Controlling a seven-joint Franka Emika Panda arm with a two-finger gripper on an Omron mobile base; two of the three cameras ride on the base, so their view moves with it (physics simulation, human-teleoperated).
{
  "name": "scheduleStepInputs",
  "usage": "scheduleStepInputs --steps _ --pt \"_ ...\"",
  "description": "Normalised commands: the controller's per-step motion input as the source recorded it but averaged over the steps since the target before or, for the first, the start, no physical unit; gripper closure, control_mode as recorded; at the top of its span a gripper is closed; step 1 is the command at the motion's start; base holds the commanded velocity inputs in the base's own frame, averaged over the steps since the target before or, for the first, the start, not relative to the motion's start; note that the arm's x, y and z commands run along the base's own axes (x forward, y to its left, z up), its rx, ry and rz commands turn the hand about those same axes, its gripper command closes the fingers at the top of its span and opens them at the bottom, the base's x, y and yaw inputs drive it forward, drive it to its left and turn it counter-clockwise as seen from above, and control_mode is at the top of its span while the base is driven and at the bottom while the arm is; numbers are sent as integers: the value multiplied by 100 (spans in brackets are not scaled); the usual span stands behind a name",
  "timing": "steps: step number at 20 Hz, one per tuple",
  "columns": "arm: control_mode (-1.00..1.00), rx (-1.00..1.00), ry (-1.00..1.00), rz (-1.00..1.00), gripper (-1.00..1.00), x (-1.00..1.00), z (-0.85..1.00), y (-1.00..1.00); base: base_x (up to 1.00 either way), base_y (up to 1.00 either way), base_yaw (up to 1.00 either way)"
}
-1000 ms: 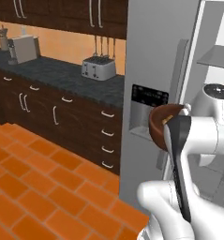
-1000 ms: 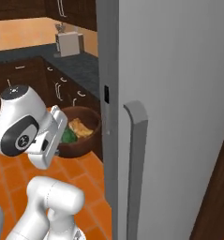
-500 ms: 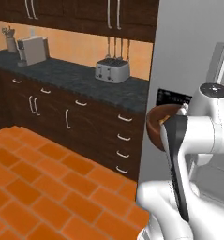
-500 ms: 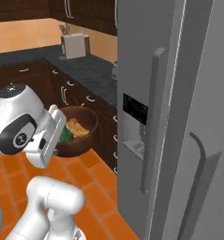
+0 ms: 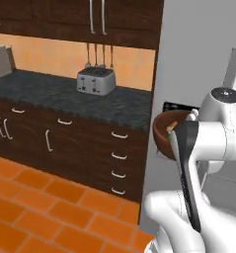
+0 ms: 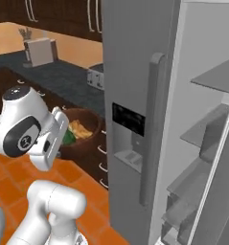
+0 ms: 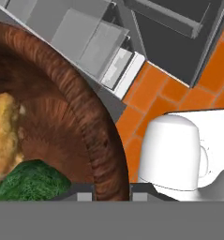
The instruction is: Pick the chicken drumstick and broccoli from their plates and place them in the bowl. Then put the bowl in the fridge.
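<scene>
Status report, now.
Gripper shut on bowl rim. Chicken drumstick and broccoli inside. Fridge door open, shelves unobstructed.

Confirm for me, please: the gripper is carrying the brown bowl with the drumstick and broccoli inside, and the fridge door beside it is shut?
Not quite: the fridge stands open, its shelves bare in the right base view. The gripper does hold the bowl with drumstick and broccoli inside.

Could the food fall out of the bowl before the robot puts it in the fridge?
It might. The gripper pinches the bowl by its rim alone, so the bowl could tip or slip, and the chicken drumstick and broccoli lie loose inside. Also, the closed fridge door stands between the bowl and the open shelves, so a swing could bump the bowl against it.
</scene>
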Motion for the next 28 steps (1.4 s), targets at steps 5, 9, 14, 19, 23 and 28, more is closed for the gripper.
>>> scheduleStepInputs --steps 5,9,14,19,23,28 --pt "100 0 0 0 100 0 0 0 -8 28 -95" --pt "100 0 0 0 100 0 0 0 26 50 -86" --pt "100 0 0 0 100 0 0 0 45 46 -75" --pt "100 0 0 0 100 0 0 0 72 -38 -32" --pt "100 0 0 0 100 0 0 0 62 -13 -2" --pt "100 0 0 0 100 0 0 0 51 -10 0"
